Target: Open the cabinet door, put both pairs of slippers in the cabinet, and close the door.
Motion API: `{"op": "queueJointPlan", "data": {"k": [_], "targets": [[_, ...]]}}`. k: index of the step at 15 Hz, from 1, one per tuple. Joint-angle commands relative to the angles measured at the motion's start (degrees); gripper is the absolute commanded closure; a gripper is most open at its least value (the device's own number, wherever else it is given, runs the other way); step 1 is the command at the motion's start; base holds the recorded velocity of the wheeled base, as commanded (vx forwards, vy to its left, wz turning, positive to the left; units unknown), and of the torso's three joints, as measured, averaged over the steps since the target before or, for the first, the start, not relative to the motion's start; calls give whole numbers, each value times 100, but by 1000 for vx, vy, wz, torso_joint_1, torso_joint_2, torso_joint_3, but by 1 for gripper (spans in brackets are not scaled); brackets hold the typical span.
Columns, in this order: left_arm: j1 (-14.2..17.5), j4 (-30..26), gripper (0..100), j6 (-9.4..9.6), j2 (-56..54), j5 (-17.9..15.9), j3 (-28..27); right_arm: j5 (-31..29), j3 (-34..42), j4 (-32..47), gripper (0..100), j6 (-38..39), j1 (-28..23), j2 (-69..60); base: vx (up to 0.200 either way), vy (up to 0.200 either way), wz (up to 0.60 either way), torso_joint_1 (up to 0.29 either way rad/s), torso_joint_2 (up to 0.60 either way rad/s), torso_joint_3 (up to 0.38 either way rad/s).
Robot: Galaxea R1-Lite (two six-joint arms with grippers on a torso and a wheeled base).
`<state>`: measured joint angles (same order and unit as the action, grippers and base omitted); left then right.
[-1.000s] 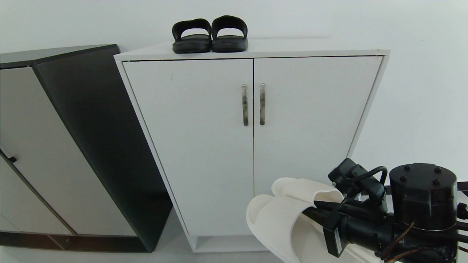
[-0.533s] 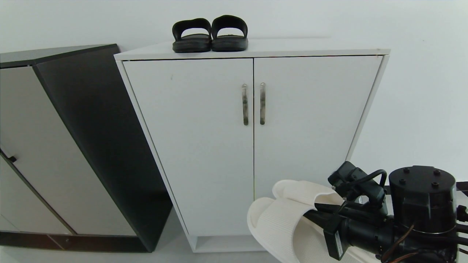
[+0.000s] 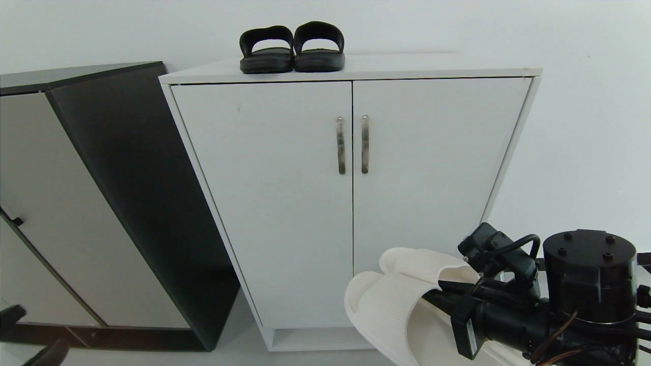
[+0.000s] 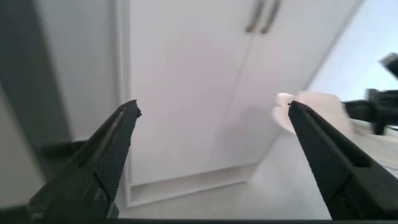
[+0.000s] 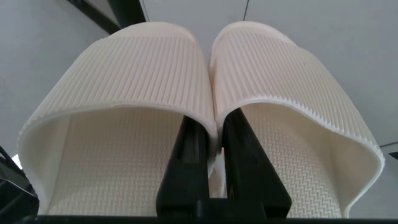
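Observation:
The white cabinet [image 3: 351, 203] stands before me with both doors closed and two metal handles [image 3: 352, 145] at the middle. A black pair of slippers [image 3: 292, 47] rests on its top. My right gripper [image 3: 440, 297] is low at the right, in front of the right door, shut on the white pair of slippers [image 3: 396, 305]; its fingers [image 5: 205, 155] pinch the two inner straps [image 5: 211, 106] together. My left gripper [image 4: 211, 118] is open, low and left of the cabinet [image 4: 205, 93], with nothing between its fingers; its fingertips [image 3: 30, 345] show at the bottom left corner.
A dark and grey cabinet [image 3: 101, 203] leans just left of the white one. A white wall [image 3: 585, 127] runs behind and to the right. Pale floor [image 3: 244, 351] lies below the cabinets.
The left gripper's fingertips have come into the head view at the bottom left. The right gripper with the white slippers dipped slightly and came back.

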<state>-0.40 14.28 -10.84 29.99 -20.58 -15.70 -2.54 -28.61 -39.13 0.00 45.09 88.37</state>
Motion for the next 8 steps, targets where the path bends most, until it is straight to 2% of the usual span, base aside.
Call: {"op": "queueJointPlan", "data": {"k": [1, 2, 3, 4, 6, 8], "targets": [[-39, 963, 0, 20, 1897, -1124, -451, 7, 5, -16, 100, 26, -1, 22, 0, 0, 0, 0, 0, 0], [-65, 963, 0, 20, 2116, -1326, -724, 16, 5, -24, 100, 53, -9, 22, 0, 0, 0, 0, 0, 0], [-232, 963, 0, 20, 2336, -1379, -1005, 34, -13, -24, 100, 53, -53, 22, 0, 0, 0, 0, 0, 0], [-566, 963, 0, 20, 2512, -1335, -1278, 43, -13, -24, 100, 62, -62, 40, 0, 0, 0, 0, 0, 0], [-1261, 981, 0, 64, 2943, -904, -1682, 157, -4, -24, 100, 53, -62, 110, 0, 0, 0, 0, 0, 0], [-1805, 989, 0, 214, 3400, -509, -1981, 157, 31, -24, 100, 53, -62, 102, 0, 0, 0, 0, 0, 0]]}}
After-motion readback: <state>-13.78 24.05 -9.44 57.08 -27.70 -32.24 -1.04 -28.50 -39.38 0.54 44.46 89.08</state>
